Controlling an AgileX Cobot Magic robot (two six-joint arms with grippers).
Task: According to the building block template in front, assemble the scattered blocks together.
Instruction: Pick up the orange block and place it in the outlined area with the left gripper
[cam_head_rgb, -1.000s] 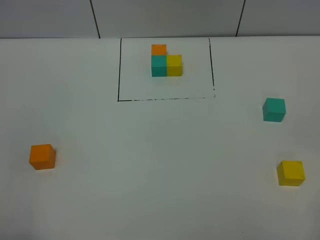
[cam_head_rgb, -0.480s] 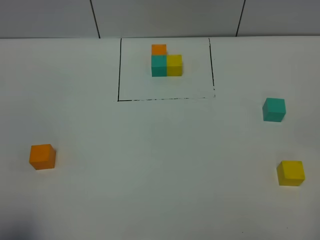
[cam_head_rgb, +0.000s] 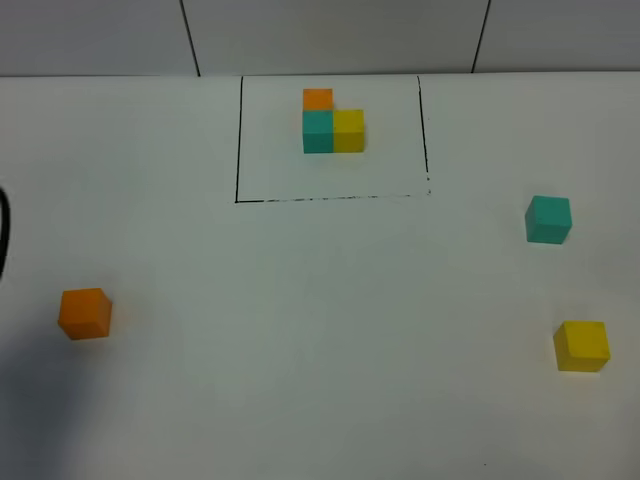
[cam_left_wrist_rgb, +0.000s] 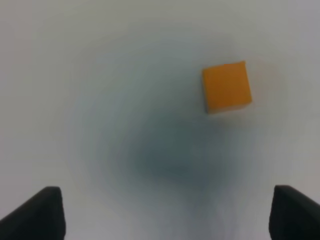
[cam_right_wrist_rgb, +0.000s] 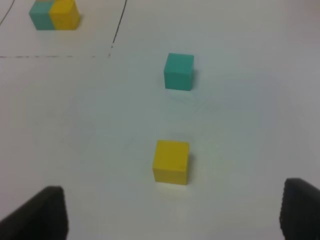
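Left pincer (cam_left_wrist_rgb: 172, 214) stood with its fingers (cam_left_wrist_rgb: 42, 215) wide apart and nothing between them. The orange cube (cam_left_wrist_rgb: 226, 86) lay out ahead of it on the table (cam_left_wrist_rgb: 100, 75), off the centre line toward one finger and clear of both. A cube has no long axis, but its faces sat slightly skewed to the line between the fingers. By my reading the pincer needed to shift sideways over the cube and turn a touch before dropping.

Right pincer (cam_right_wrist_rgb: 172, 210) gaped empty too. The yellow cube (cam_right_wrist_rgb: 171, 161) was near and almost straight ahead, the teal cube (cam_right_wrist_rgb: 179, 71) beyond that, and the template (cam_right_wrist_rgb: 54, 14) farthest off to one side. So the left arm was nearer orange, the right arm nearer the other two. The count: three loose cubes — one orange, one teal, one yellow — and one template of three joined cubes.
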